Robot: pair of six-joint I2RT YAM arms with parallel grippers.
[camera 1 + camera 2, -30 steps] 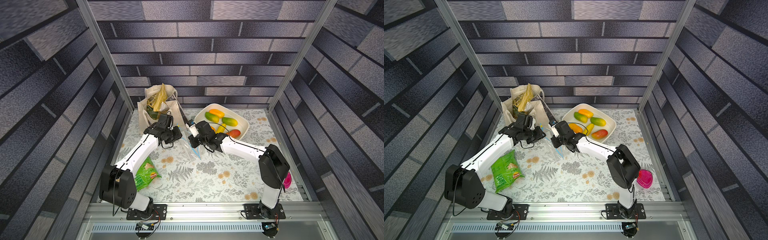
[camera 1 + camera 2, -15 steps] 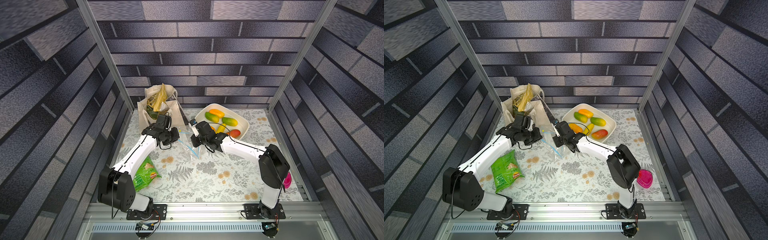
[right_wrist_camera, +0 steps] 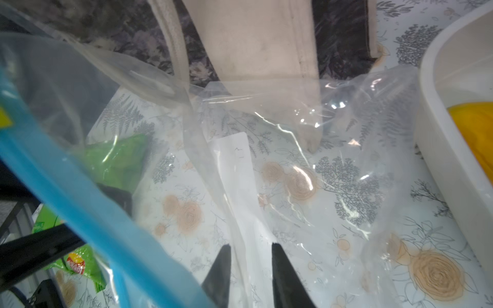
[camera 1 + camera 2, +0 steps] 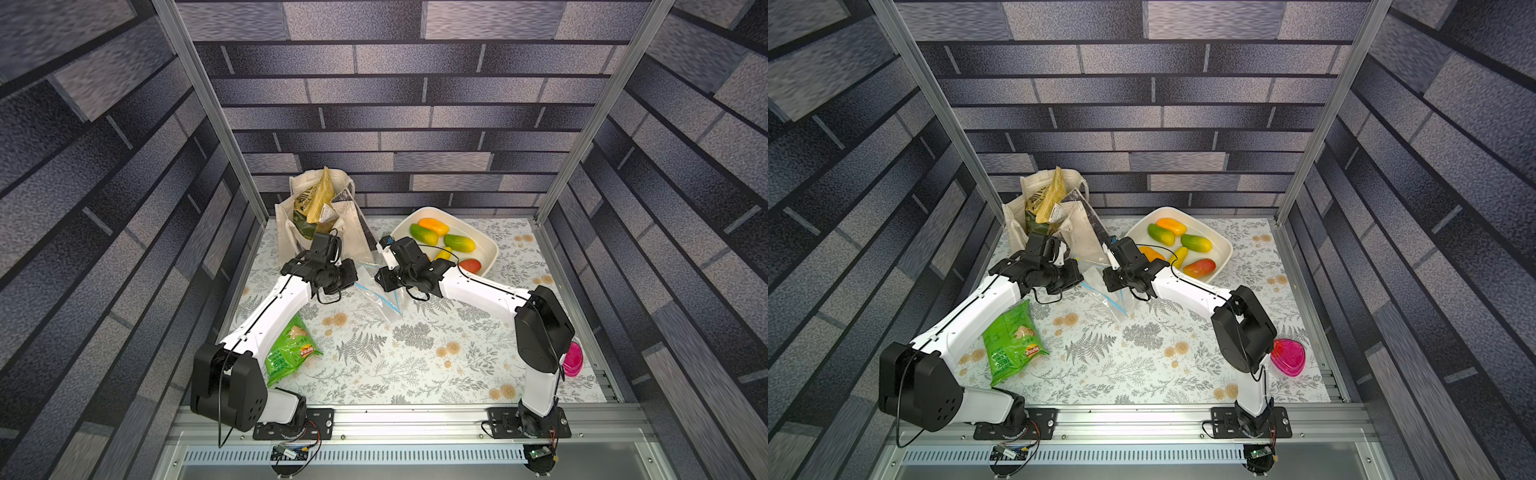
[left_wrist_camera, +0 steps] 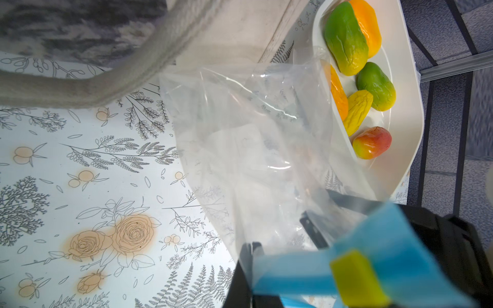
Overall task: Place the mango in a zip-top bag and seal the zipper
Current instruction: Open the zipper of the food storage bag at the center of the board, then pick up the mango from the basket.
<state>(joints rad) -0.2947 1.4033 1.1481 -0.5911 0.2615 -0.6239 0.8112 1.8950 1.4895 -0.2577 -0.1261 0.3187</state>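
Two grippers flank zip-top bag on table | left gripper: clenched on zipper beside yellow slider | right gripper: jaws parted, bag film between them | mangoes: in white dish

A robot test booth: metal frame posts, printed brick wall panels, arms bolted beside a floral desk.

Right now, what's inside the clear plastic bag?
No fruit shows inside the zip-top bag; the flowery table cover shows through it. The mangoes lie in the white dish. Near the zipper the view is too blurred to tell.
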